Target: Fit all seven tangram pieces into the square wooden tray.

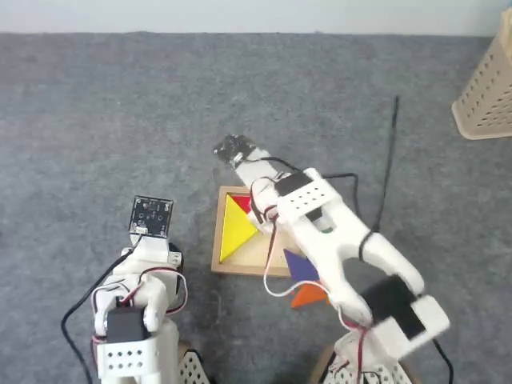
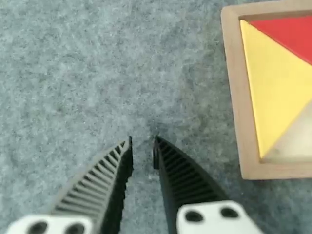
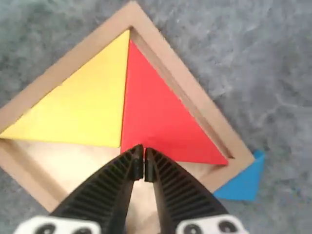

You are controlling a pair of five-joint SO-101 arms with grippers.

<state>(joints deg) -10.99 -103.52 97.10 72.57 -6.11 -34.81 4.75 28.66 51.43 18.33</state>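
Grey carpet [image 1: 120,104] covers the table, pale wall [image 1: 240,14] at 12 o'clock, perforated basket [image 1: 488,88] at 2 o'clock. Right gripper [image 3: 144,155] pressed together over the wooden tray [image 1: 216,232]; left gripper [image 2: 143,146] slightly spread above carpet.

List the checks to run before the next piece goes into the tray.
1. In the tray, yellow triangle and red triangle seated: ok.
2. The right hand shut and empty, above the tray: ok.
3. The left hand empty, over the carpet beside the tray: ok.
4. All seven pieces in: not ok; the purple piece, orange piece and blue piece lie outside.
5. Last two pieces located: cannot tell.
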